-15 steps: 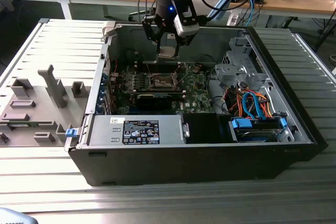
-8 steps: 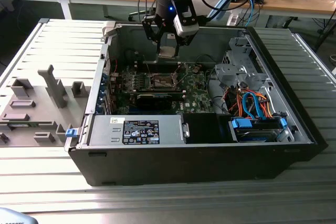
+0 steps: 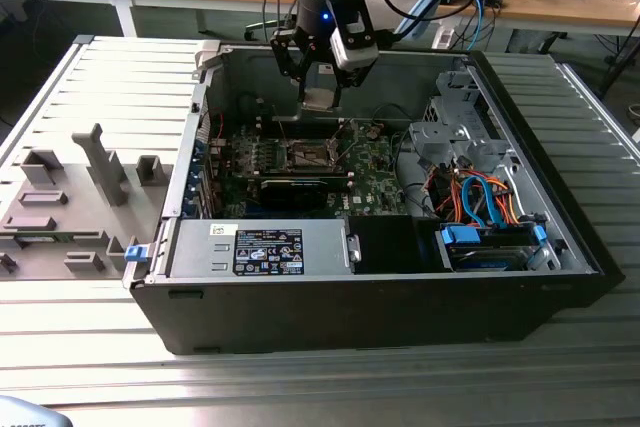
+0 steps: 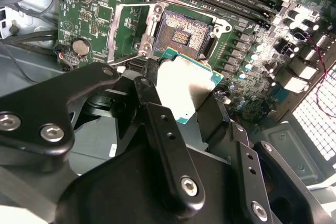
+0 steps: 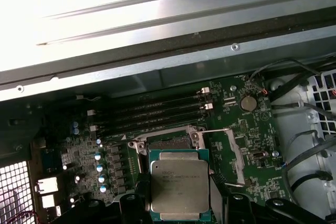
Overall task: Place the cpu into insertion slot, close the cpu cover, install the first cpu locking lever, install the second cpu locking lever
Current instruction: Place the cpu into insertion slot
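1. Hanging just above the insertion slot (image 4: 181, 35), not seated, was the cpu (image 5: 179, 184), metal top up.
2. Gripper (image 3: 319, 95) was clamped on two opposite edges of the cpu.
3. Slot was bare with its contacts exposed, and the cpu cover (image 5: 237, 156) was swung open beside it.
4. Green motherboard (image 3: 378, 175) sat inside the open computer case (image 3: 400, 307), which rested on a slatted metal table (image 3: 90, 347).

The worktop (image 3: 300, 387) is grey metal made of long ribbed slats. An open black computer case (image 3: 350, 307) lies on its side across the middle. Just beside it, toward the edge at the exterior view's left, sits a grey fixture tray (image 3: 60, 217) with upright holders. A pale rounded object (image 3: 20, 415) shows at that side's near corner.
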`<action>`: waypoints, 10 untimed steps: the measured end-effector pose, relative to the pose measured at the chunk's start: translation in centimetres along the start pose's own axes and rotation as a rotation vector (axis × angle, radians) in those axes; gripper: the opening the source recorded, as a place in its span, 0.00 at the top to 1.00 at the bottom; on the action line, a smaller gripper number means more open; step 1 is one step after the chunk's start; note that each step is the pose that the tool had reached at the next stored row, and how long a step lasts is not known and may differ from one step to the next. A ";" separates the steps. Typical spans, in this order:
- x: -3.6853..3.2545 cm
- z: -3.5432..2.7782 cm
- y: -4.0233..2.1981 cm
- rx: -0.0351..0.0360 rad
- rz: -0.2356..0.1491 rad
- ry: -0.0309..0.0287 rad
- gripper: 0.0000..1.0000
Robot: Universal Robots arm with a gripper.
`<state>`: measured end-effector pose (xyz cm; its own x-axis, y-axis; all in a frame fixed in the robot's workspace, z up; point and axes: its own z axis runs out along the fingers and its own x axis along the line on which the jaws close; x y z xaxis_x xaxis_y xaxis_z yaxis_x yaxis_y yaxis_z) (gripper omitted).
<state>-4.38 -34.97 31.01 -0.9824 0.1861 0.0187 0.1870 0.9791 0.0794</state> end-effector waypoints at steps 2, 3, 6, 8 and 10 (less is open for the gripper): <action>0.00 0.00 0.00 -0.0001 0.002 -0.0002 0.46; 0.00 0.00 0.00 -0.0001 0.003 -0.0002 0.46; 0.00 0.00 0.00 -0.0001 0.006 -0.0005 0.46; 0.00 0.01 0.00 -0.0002 0.009 -0.0007 0.46; 0.00 0.01 0.00 -0.0003 0.011 -0.0009 0.46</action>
<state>-4.38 -34.97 31.00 -0.9802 0.1971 0.0186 0.1980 0.9770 0.0794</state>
